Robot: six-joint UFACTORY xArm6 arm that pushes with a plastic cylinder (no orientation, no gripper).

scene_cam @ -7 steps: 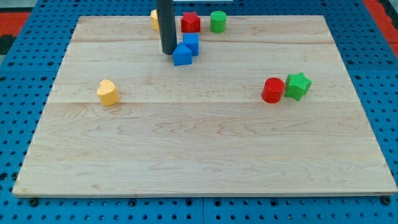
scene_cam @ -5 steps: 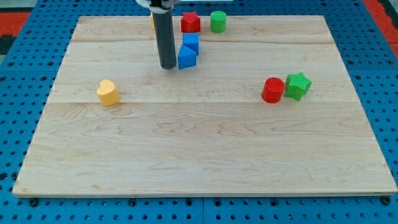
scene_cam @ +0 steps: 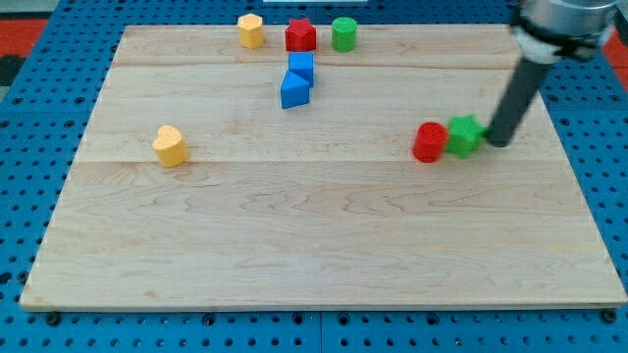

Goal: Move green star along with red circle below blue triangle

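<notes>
The green star sits at the view's right, touching the red circle on its left. My tip rests right against the green star's right side. The blue triangle lies near the view's top centre, with a blue cube touching it just above.
A red star, a green cylinder and a yellow hexagon stand along the board's top edge. A yellow heart lies at the view's left. The wooden board lies on blue pegboard.
My tip has swept from beside the blue triangle across to the green star's right side. The green star has shifted slightly left against the red circle.
</notes>
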